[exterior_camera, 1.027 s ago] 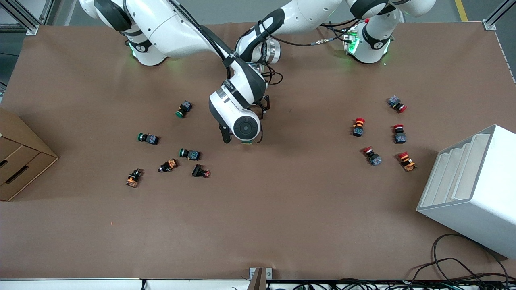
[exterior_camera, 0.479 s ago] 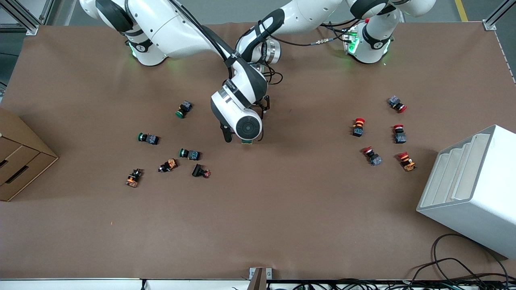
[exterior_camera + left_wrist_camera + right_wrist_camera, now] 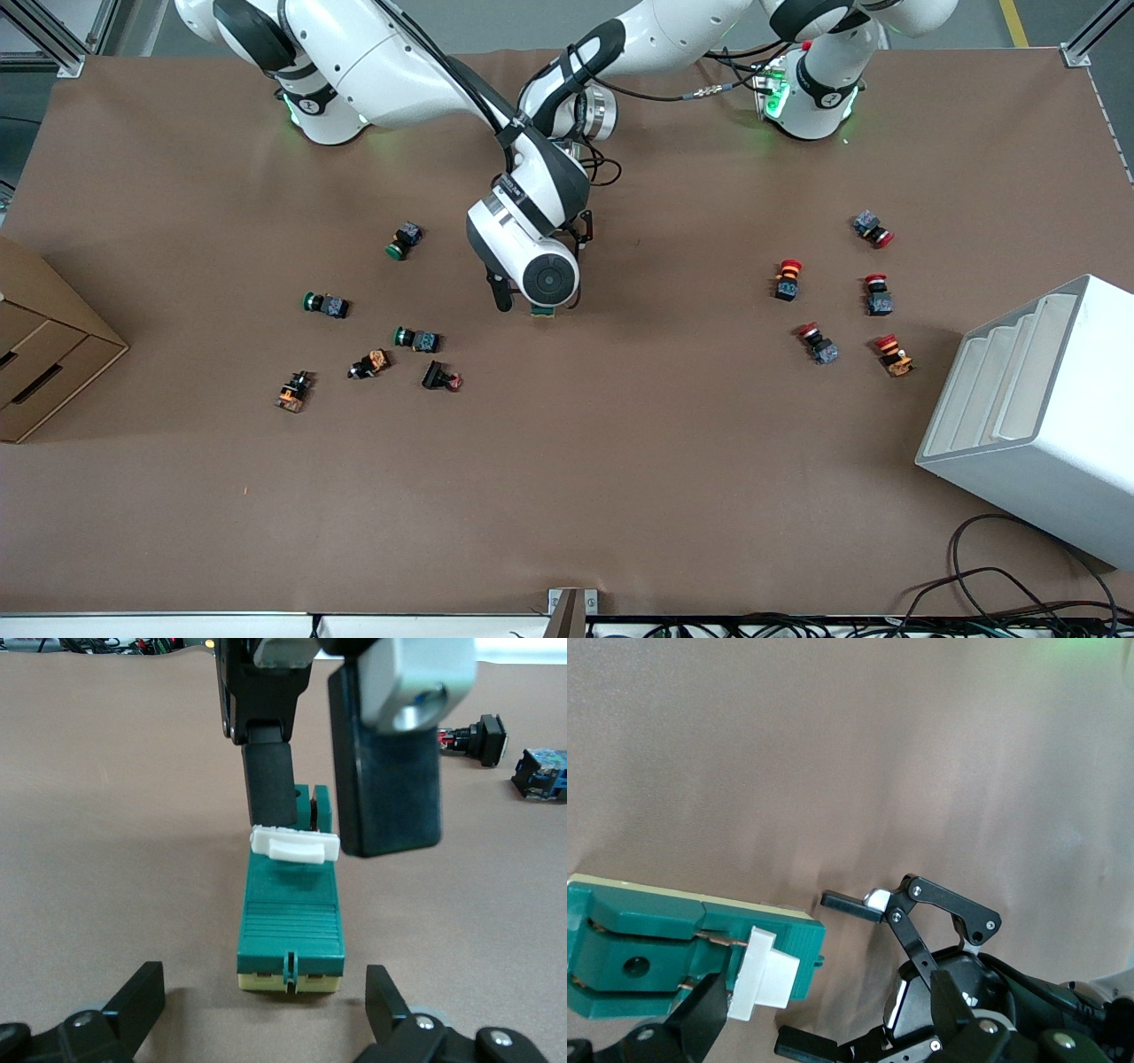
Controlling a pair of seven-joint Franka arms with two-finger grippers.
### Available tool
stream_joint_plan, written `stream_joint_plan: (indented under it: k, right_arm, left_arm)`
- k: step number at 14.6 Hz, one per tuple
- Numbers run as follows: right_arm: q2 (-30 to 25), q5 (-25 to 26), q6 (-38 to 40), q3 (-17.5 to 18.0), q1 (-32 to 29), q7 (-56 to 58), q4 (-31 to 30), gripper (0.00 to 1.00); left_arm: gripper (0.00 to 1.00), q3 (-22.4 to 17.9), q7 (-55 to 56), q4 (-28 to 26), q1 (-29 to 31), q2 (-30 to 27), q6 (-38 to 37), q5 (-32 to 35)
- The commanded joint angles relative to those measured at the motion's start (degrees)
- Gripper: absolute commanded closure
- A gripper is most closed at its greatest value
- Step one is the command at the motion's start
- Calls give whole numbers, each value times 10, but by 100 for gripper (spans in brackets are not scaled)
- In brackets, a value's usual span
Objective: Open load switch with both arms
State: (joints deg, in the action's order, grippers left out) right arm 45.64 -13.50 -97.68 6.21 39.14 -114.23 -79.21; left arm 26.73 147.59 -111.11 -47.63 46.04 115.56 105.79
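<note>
The brown table (image 3: pixel 620 461) carries a white slotted rack (image 3: pixel 1036 416) at the left arm's end and a cardboard box (image 3: pixel 44 354) at the right arm's end; no writing is legible; the load switch (image 3: pixel 291 921) lies near the table's middle, white lever (image 3: pixel 294 844) up; the left gripper (image 3: pixel 266 1019) is spread wide around its end, not touching; the right gripper (image 3: pixel 341 788) stands over the lever end, one finger (image 3: pixel 270 784) beside the lever, its spread unclear.

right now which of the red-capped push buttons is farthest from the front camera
The red-capped push button nearest the left arm's base: it lies farther from that camera than the four other red-capped ones.
</note>
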Motion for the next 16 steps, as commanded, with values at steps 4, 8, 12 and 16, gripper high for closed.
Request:
stream_joint_plan:
  k: [4,8,12,16]
  right_arm:
    - [1,-11,12,0,10,7,-9,0]
    - [-5,-11,17,-1,-1,10,-1,0]
    - [-9,-14,58,2,-27,43,44,0]
    - [-24,-6,98,-3,-65,126,71,0]
  left_arm:
    - [0,0,8,5,-2,13,12,2]
    - [0,0,8,5,1,12,12,2]
    - [0,0,2,5,3,12,12,2]
    - [0,0,0,8,3,12,12,2]
